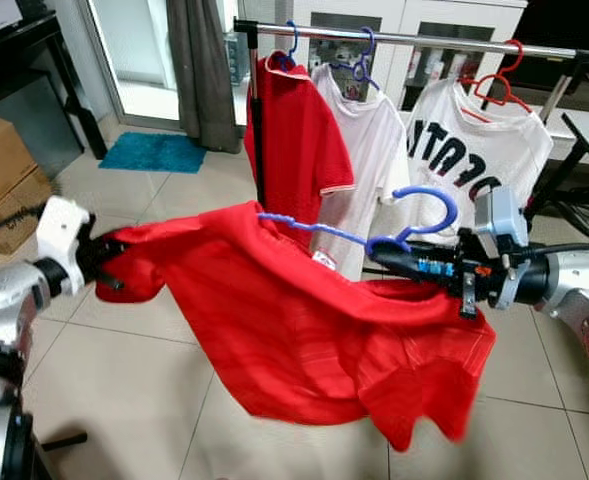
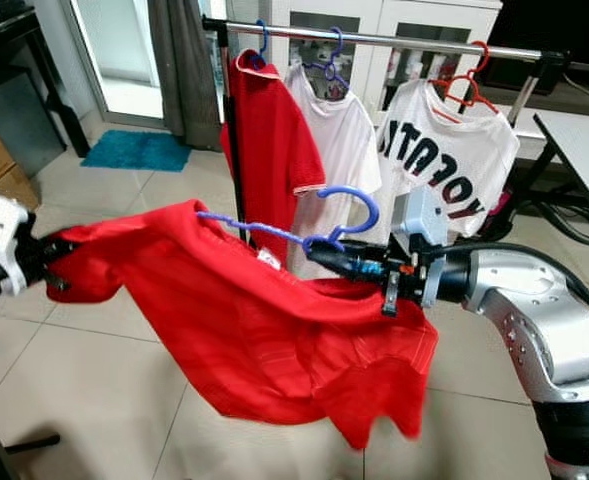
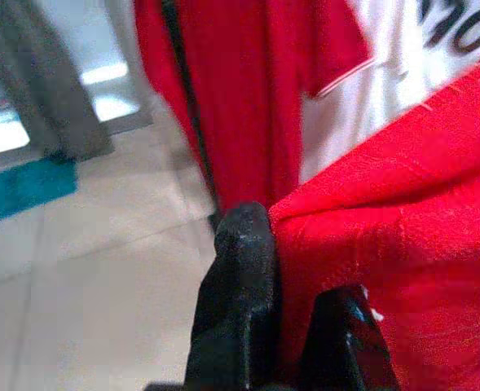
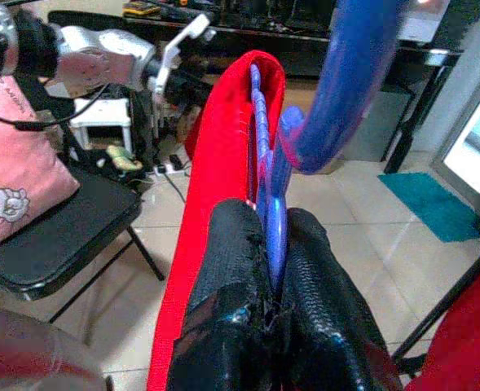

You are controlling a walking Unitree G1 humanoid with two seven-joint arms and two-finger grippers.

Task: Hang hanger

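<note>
Right gripper (image 1: 379, 256) clamps blue hanger (image 1: 414, 205); left gripper (image 1: 102, 262) apparently pinches red shirt (image 1: 304, 330).

The left pincer's (image 1: 102, 262) fingertips are in plain view, with cloth of the red shirt (image 1: 304, 330) between them. Only part of the blue hanger (image 1: 374, 230) lies hidden inside that shirt. The rack's pole (image 2: 236, 150) disappears behind the held cloth. The shirt's lower corner is blurred. Print on the white shirt (image 1: 479, 150) is partly folded from sight.
</note>
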